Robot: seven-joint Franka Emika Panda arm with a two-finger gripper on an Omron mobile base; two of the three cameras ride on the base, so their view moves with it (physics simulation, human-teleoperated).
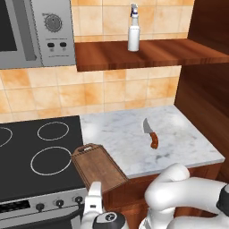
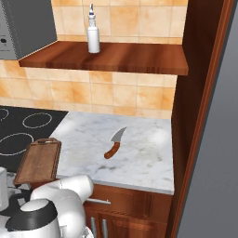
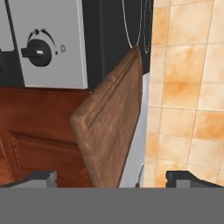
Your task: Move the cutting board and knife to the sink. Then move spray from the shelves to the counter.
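Meanwhile, at the counter's left end:
Cutting board: the flat rectangular brown wooden cutting board with a loop handle at its far end lies at the left edge of the white-grey marble counter, beside the black glass stovetop with white ring burners; its near end juts out past the counter's front edge.
Gripper: the two-finger gripper sits low in front of the counter, its dark finger tips spread wide apart on either side of the board's protruding end in the hand view, holding nothing; whether the tips touch the wood cannot be told.
Knife: the small knife with a short curved silver blade and reddish-brown wooden handle lies flat near the middle of the counter, well apart from the board, blade pointing toward the tiled wall.
Spray: the slim white spray bottle with a pale grey-blue trigger head stands upright on the thick reddish-brown wooden shelf above the counter.
Oven front: a grey panel with a dark round knob shows under the stovetop in the hand view.
Writing: no brand, label or legible text can be made out on the bottle, the knobs or the grey appliance beside the shelf.
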